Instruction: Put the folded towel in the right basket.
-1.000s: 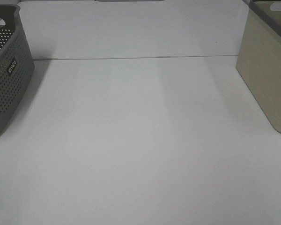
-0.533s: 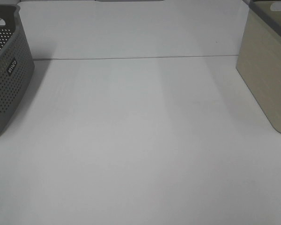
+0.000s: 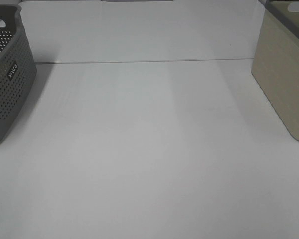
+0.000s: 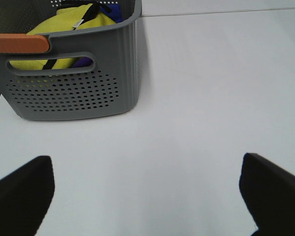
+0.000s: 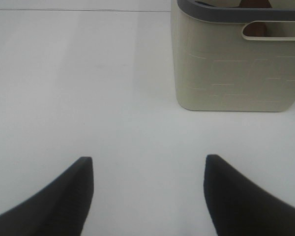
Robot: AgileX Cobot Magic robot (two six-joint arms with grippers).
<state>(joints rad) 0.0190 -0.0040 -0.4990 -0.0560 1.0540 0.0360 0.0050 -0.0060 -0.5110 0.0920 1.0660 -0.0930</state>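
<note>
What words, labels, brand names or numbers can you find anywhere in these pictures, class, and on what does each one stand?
One small dark label with light lettering sits on the wall of the grey perforated basket, seen in the exterior high view at; it is too small and blurred to read.
The beige basket shows no text.
The white table shows no text.
The yellow cloth in the grey basket carries a small tag, unreadable.

Left hand [image 4: 147, 194] — black, blunt fingers, right hand [image 5: 148, 196] — dark, tapered fingers
</note>
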